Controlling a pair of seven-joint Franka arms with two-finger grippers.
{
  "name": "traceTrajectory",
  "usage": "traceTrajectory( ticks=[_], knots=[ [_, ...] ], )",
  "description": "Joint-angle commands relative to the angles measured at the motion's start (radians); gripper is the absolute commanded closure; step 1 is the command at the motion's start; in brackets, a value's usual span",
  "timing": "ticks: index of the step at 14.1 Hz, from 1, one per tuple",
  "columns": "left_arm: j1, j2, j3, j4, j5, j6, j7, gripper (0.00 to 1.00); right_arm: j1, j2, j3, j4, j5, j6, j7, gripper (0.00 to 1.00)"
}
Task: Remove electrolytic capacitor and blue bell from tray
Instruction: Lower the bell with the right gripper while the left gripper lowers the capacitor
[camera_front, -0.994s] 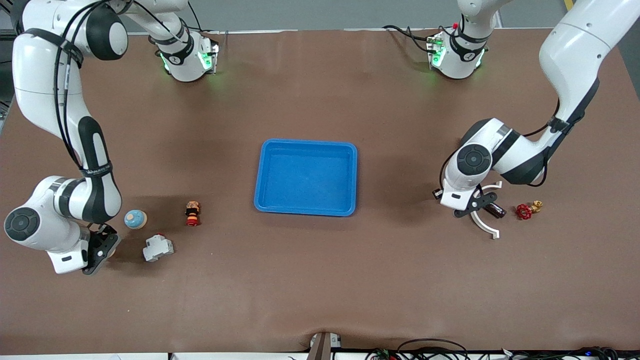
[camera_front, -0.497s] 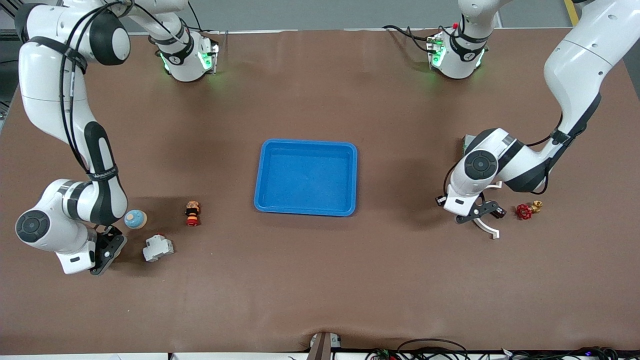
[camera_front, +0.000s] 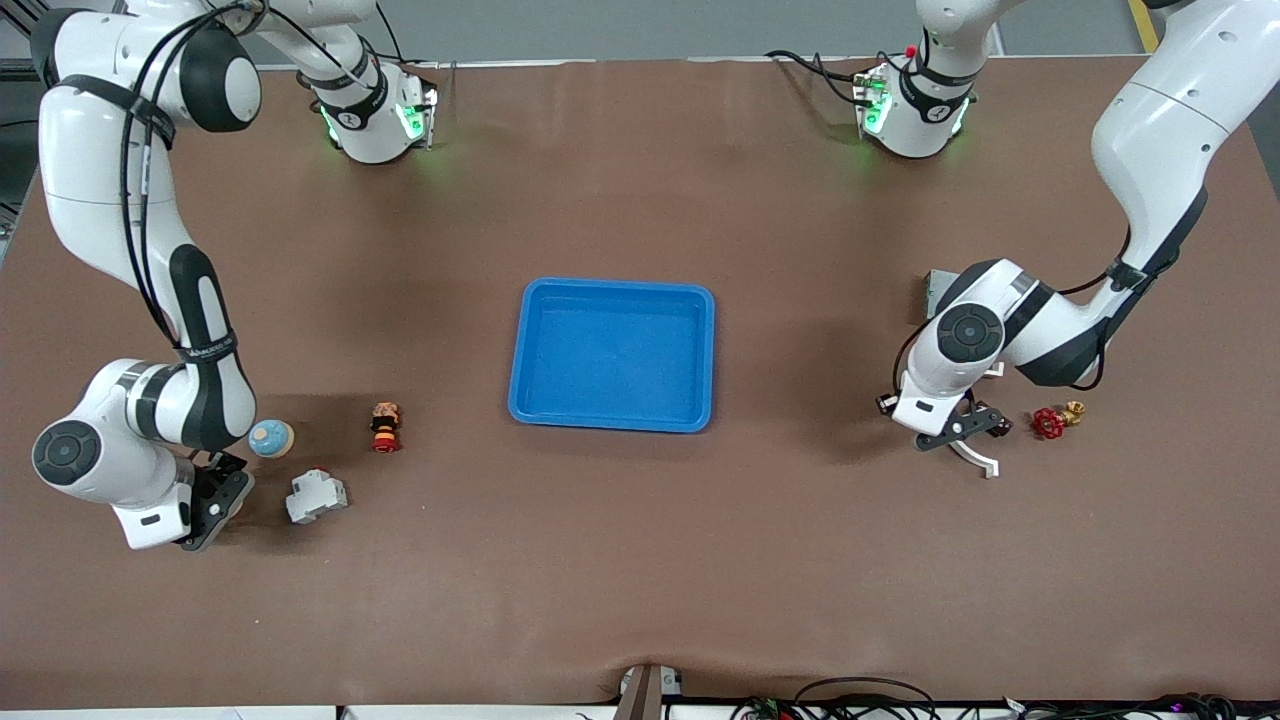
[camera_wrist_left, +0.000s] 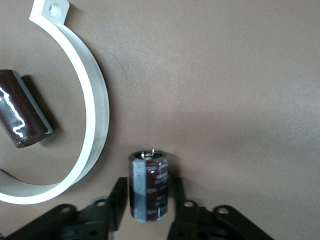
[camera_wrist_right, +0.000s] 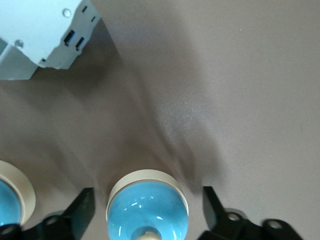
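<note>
While the left gripper releases the capacitor just beside a white clamp ring, the right gripper hangs wide around the blue bell, breaker nearby.

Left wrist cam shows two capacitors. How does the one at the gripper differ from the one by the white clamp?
The released capacitor sits between the left gripper's fingers, outside the white clamp's arc. The loose capacitor lies inside that arc, untouched. The released capacitor shows a grey stripe; the loose capacitor shows a white streak. Both are dark brown cylinders.
</note>
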Motion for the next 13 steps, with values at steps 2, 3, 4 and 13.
traceTrajectory(
  ticks=[2, 3, 4, 13],
  knots=[
    [0.005, -0.021, 0.002, 0.024, 0.019, 0.005, 0.011, 0.0, -0.014, -0.046, 0.029, 0.037, 0.062, -0.139, 0.003, 0.0],
    [0.004, -0.037, -0.001, 0.037, 0.019, 0.005, 0.006, 0.0, -0.011, -0.055, 0.029, 0.072, 0.071, -0.246, 0.006, 0.0],
    [0.004, -0.052, -0.008, 0.054, 0.011, -0.001, 0.004, 0.0, -0.002, -0.061, 0.028, 0.142, 0.077, -0.376, 0.034, 0.0],
    [0.008, -0.146, -0.126, 0.309, -0.127, -0.242, 0.009, 0.0, 0.234, -0.444, 0.014, 0.11, 0.05, -1.002, 0.901, 0.0]
  ],
)
